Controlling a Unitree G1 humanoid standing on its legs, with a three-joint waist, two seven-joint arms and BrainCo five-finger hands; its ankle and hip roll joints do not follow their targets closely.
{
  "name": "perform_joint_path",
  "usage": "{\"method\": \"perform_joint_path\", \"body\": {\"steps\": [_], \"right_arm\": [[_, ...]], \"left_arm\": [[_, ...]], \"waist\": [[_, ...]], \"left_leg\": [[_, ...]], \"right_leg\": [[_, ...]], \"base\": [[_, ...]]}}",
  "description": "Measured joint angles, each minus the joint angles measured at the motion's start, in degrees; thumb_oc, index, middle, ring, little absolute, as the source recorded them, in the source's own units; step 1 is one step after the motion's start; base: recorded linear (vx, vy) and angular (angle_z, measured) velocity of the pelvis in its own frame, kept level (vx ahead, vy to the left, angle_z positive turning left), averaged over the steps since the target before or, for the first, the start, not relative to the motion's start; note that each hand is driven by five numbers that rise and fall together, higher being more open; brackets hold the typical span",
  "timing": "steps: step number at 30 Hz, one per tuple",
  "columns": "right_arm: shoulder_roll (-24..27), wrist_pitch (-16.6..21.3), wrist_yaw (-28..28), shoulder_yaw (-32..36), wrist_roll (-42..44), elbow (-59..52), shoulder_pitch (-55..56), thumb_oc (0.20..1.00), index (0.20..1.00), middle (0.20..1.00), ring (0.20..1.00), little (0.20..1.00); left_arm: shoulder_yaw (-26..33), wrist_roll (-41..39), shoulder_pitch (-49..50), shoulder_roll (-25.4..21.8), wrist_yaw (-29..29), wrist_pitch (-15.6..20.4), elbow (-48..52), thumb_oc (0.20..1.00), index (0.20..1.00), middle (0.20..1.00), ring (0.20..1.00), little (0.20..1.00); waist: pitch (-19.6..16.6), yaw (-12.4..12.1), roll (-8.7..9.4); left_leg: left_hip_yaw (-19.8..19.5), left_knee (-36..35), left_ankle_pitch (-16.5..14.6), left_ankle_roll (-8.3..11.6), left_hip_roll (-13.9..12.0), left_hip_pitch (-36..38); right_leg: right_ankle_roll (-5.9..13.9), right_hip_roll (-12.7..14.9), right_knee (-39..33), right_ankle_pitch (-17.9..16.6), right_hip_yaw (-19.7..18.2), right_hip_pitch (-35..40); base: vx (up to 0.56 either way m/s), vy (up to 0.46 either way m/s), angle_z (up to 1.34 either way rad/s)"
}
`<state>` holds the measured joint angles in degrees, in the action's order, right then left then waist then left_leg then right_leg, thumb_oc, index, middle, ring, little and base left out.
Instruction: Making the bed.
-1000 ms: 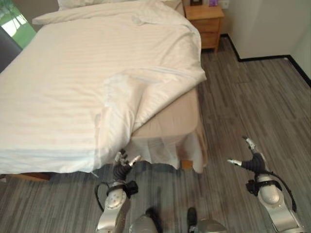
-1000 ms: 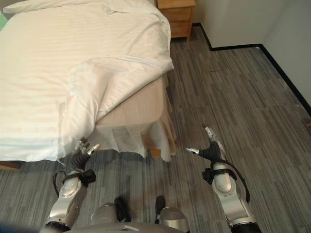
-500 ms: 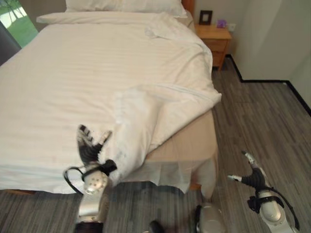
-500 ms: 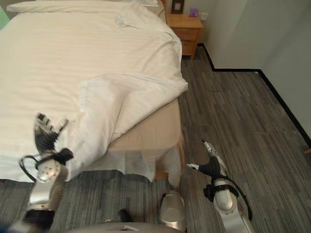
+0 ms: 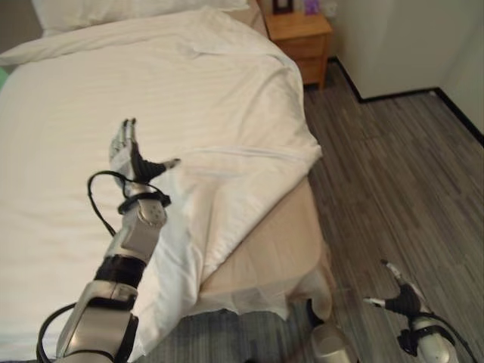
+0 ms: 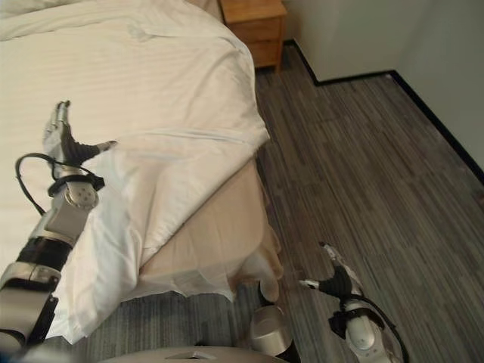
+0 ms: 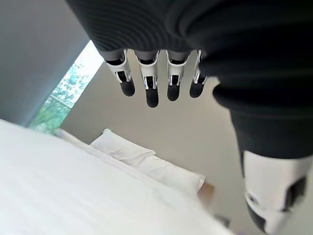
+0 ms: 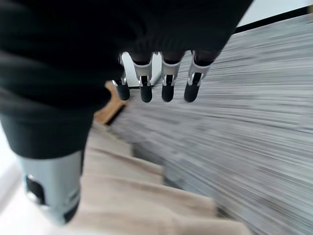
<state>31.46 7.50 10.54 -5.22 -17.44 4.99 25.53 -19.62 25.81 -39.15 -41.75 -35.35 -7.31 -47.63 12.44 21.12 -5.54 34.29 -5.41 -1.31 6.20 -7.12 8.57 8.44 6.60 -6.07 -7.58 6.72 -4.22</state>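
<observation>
Left eye view is giving you the left hand raised over the middle of the bed, fingers straight and spread, thumb pointing off toward the folded-back corner, and it is holding nothing; you cannot tell from above whether it is touching the cloth or hanging just over it. Its own wrist camera is showing you the same fingers extended in a row with the thumb apart from them, and past them the white duvet, two white pillows at the head of the bed and a window in the wall behind. Just beside the hand, the duvet is lying doubled over on itself at the near right corner, so a thick fold is running diagonally from the hand toward the bed's right edge, and the tan mattress side is showing bare below it. A thin white sheet edge is hanging from under that corner. Your right hand is sitting low over the grey plank floor, well apart from the bed, fingers loosely extended and gripping nothing. A wooden nightstand is standing by the head of the bed on the right.
</observation>
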Motion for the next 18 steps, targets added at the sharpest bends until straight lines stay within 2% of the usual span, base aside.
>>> {"method": "perform_joint_path", "body": {"steps": [2,5,6,9,12,15,16,17,18], "right_arm": [[0.45,0.57,0.16,0.92,0.24,0.05,1.42,1.000,1.000,1.000,1.000,1.000],[2.33,1.39,0.07,0.47,0.56,0.38,1.68,1.000,1.000,1.000,1.000,1.000],[3.04,1.61,0.06,0.30,0.56,0.12,1.26,1.000,1.000,1.000,1.000,1.000],[4.31,2.62,0.17,0.63,0.55,-0.89,0.82,1.000,1.000,1.000,1.000,1.000],[5.92,4.85,0.74,0.03,0.50,-2.34,-1.60,1.000,1.000,1.000,1.000,1.000],[6.32,5.12,0.91,-0.75,0.51,-1.87,-4.38,1.000,1.000,1.000,1.000,1.000],[6.43,4.90,0.90,-1.30,0.51,-1.66,-5.76,1.000,1.000,1.000,1.000,1.000],[6.45,4.87,0.89,-1.51,0.48,-1.72,-6.40,1.000,1.000,1.000,1.000,1.000],[6.45,4.82,0.90,-1.51,0.48,-1.94,-6.54,1.000,1.000,1.000,1.000,1.000]], "left_arm": [[-0.45,2.43,-2.05,-2.54,0.03,-3.40,-4.49,1.000,1.000,1.000,1.000,1.000],[-5.63,7.29,-6.31,-5.87,0.66,-4.99,-12.08,1.000,1.000,1.000,1.000,1.000],[-9.69,10.02,-7.78,-8.02,0.97,-5.09,-14.54,1.000,1.000,1.000,1.000,1.000],[-12.43,13.39,-9.85,-9.05,2.75,-5.35,-18.74,1.000,1.000,1.000,1.000,1.000],[-12.57,15.24,-10.04,-11.09,5.25,-5.23,-21.17,1.000,1.000,1.000,1.000,1.000],[-12.10,15.78,-8.06,-10.97,8.46,-3.94,-22.67,1.000,1.000,1.000,1.000,1.000],[-11.44,15.84,-7.78,-10.34,9.65,-3.35,-23.18,0.667,0.667,0.667,0.667,0.667],[-11.25,15.83,-7.84,-10.23,10.73,-3.09,-23.01,0.511,0.511,0.511,0.511,0.511],[-11.23,15.85,-8.04,-10.15,11.56,-2.70,-22.48,0.511,0.511,0.511,0.511,0.511]], "waist": [[0.38,0.81,-1.81],[0.89,1.35,-3.09],[1.17,1.83,-3.26],[1.62,1.89,-3.63],[3.22,1.14,-4.01],[4.31,0.64,-3.86],[4.89,0.64,-3.68],[5.31,0.25,-3.50],[5.40,0.05,-3.41]], "left_leg": [[1.03,-0.23,-0.33,0.54,-0.29,-2.67],[1.30,-0.26,0.04,0.85,-0.36,-6.65],[1.35,-0.26,0.46,1.06,-0.45,-7.97],[1.69,-0.22,0.96,1.06,-0.77,-9.48],[2.70,-0.26,1.40,0.88,-0.61,-14.65],[3.08,-0.26,1.79,0.86,-0.66,-17.98],[3.16,-0.22,1.96,0.87,-0.73,-18.60],[3.15,-0.04,2.06,0.75,-0.77,-18.71],[3.16,0.03,2.12,0.76,-0.84,-18.78]], "right_leg": [[-0.48,-0.44,0.02,-0.64,-0.86,-3.45],[-1.04,-0.64,0.13,-1.55,-1.19,-7.82],[-1.48,-0.79,0.30,-1.99,-1.24,-9.23],[-1.80,-1.22,0.31,-2.24,-1.40,-10.87],[-2.23,-1.27,0.32,-3.29,-2.35,-16.65],[-2.64,-1.49,0.34,-4.04,-2.77,-20.27],[-2.79,-1.59,0.35,-4.18,-2.81,-20.92],[-2.83,-1.61,0.36,-4.21,-2.75,-20.98],[-2.87,-1.66,0.36,-4.23,-2.72,-21.06]], "base": [[-0.01,-0.129,-0.36],[0.02,-0.117,-0.12],[0.02,-0.091,-0.03],[-0.02,-0.153,-0.08],[-0.01,-0.122,-0.11],[-0.01,-0.089,-0.09],[0.02,-0.073,-0.03],[0.02,-0.064,-0.01],[0.03,-0.053,0.03]]}}
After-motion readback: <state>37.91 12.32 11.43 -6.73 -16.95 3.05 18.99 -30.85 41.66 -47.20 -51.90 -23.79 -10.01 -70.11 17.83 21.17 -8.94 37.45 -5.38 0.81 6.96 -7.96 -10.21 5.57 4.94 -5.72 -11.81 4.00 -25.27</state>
